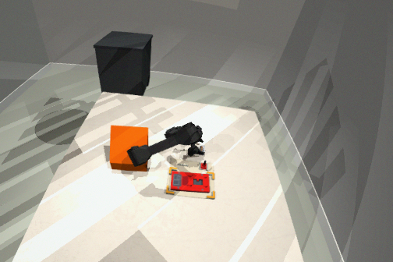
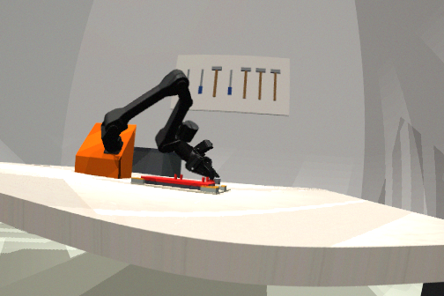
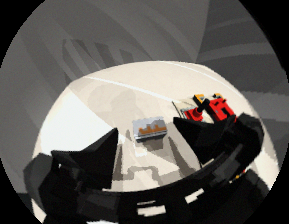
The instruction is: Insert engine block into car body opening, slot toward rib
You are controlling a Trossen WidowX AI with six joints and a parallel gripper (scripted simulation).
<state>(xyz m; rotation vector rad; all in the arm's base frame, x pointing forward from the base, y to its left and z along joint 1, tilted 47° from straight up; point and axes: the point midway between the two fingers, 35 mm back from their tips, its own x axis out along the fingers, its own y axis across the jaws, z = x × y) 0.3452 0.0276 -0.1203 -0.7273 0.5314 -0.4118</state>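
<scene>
Pale surface (image 1: 229,218) (image 2: 268,229) (image 3: 102,102) under striped light. Fingers (image 1: 196,150) (image 2: 216,176) wide apart, gripping nothing; engine block (image 1: 202,150) (image 3: 150,131) between and ahead of them, outside the red car body (image 1: 202,188) (image 2: 162,180) (image 3: 222,110). Spread presumably gives clearance for grasping.

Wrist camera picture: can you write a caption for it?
Open gripper facing a small gray block, with red parts off to the right.

Workshop-like room, hammers (image 2: 246,83) and blue-handled tools (image 2: 200,82) on wall panel (image 2: 233,107)
</scene>
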